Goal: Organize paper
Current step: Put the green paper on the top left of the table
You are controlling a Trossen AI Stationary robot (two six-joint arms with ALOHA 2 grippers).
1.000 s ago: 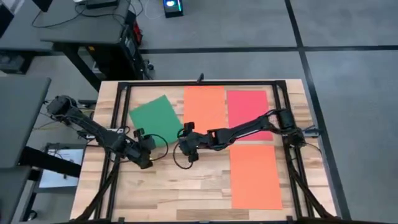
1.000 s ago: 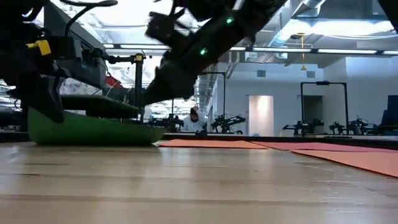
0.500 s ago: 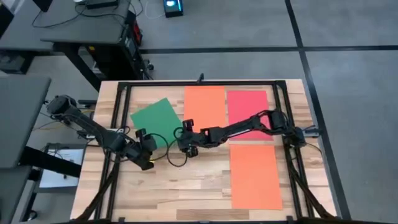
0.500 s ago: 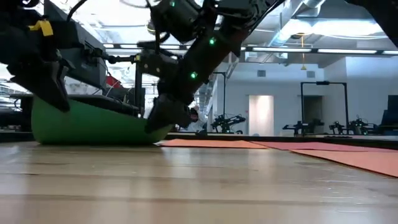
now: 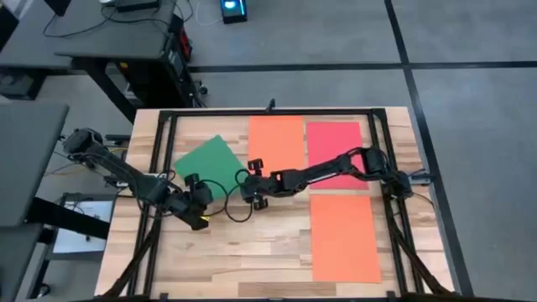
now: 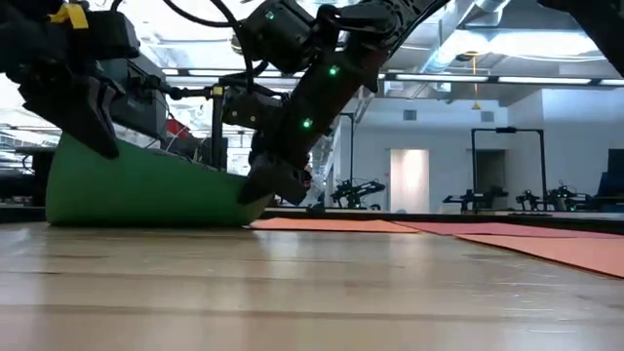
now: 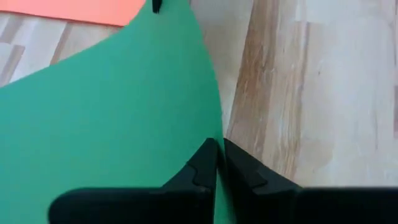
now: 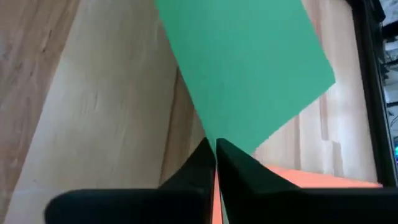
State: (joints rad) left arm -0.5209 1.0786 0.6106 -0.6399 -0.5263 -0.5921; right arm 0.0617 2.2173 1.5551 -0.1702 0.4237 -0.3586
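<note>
Four sheets on the bench (image 5: 243,256). In the high view the tilted sheet (image 5: 206,161) sits upper left, the middle sheet (image 5: 277,141) just right of it at the top centre, and the right sheet (image 5: 332,141) beside that. The front sheet (image 5: 344,239) lies lower right, apart from the rest. The left gripper (image 5: 195,204) is at the tilted sheet's lower edge, its fingers (image 7: 199,169) pinching it. The right gripper (image 5: 252,184) grips that sheet's right corner, by the middle sheet.
</note>
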